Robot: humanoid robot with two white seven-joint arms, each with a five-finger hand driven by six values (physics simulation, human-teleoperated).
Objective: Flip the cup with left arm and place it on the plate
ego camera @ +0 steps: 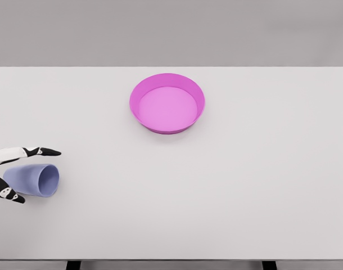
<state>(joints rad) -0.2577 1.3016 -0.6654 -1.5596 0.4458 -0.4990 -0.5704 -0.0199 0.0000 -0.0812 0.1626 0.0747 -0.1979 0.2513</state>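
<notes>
Lilac tapered cup (34, 179) on its side betw. spread left hand (17, 171) fingers, ungrasped.

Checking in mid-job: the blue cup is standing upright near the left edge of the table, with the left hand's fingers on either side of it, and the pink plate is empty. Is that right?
Not quite. In the head view the cup is lying on its side, mouth facing right, not upright. The rest holds: the left hand has fingers above and below it near the table's left edge, and the pink plate is empty.
</notes>
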